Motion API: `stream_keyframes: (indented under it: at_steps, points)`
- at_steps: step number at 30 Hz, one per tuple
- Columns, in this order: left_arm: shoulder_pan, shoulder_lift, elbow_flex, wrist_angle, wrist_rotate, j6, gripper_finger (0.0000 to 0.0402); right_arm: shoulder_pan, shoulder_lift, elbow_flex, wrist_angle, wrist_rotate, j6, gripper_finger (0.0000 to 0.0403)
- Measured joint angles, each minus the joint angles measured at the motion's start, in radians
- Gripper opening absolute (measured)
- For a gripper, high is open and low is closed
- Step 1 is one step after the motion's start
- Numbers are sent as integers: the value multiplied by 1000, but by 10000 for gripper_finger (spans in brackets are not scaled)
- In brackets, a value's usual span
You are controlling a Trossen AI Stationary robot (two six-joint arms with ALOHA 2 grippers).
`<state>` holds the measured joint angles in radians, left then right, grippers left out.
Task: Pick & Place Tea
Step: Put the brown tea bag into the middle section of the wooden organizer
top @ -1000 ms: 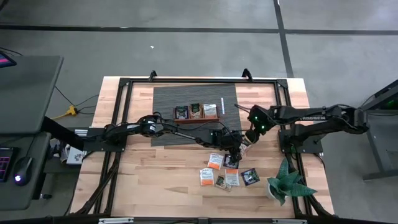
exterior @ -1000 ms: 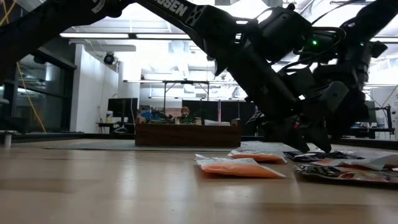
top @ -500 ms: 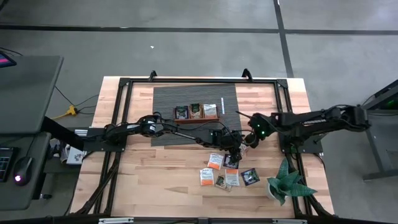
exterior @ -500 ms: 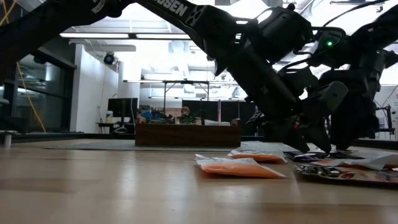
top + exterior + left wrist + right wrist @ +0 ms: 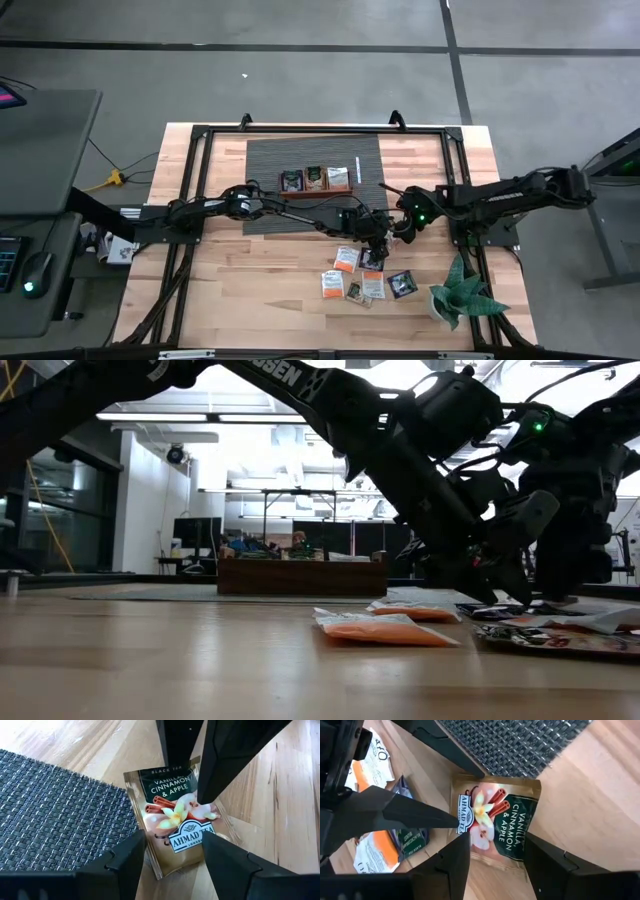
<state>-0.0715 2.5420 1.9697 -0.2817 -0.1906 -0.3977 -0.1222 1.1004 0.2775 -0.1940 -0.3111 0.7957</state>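
Note:
A tea sachet printed "Vanilla Cinnamon & Apple" (image 5: pixel 172 820) (image 5: pixel 495 820) lies flat on the wood just off the grey mat's near edge. My left gripper (image 5: pixel 175 862) (image 5: pixel 377 243) is open, with a finger on either side of the sachet's one end. My right gripper (image 5: pixel 495 862) (image 5: pixel 402 230) is open too and comes at the same sachet from the opposite side, its fingers astride the other end. More sachets (image 5: pixel 362 278), orange-and-white and dark, lie loose nearer the table's front. Three sachets stand in the wooden tray (image 5: pixel 318 190). My left gripper stands astride the sachet's end (image 5: pixel 165 865); whether its fingers touch it, I cannot tell. My right gripper stands astride the opposite end (image 5: pixel 492 857), slanting down from the table's right; whether it touches, I cannot tell.
The grey woven mat (image 5: pixel 270 160) carries the tray around its middle. A potted plant (image 5: pixel 460 295) stands at the table's near right. Orange sachets (image 5: pixel 385 628) lie in front of the grippers in the low view. The two grippers stand close together.
My right gripper has come down and toward the table's near-left, closing in on the sachet beside the left gripper. My left arm has kept still, and the sachets on the table lie as before.

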Motion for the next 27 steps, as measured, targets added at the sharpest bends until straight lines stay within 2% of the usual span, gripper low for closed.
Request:
stream_keyframes:
  at_steps: [5, 12, 21, 27]
  points:
    - [0, 0, 0, 0, 2, 0, 197, 0, 1, -1, -8, 5, 26, 132]
    - [1, 0, 0, -1, 20, 0, 197, 1, 2, -2, -28, 28, 61, 12]
    - [2, 0, -1, 5, 31, 30, 197, -1, 0, -1, -64, 31, 68, 3]
    - [3, -17, 120, -139, 57, 101, 197, -1, 0, 0, -89, 44, 64, 1]
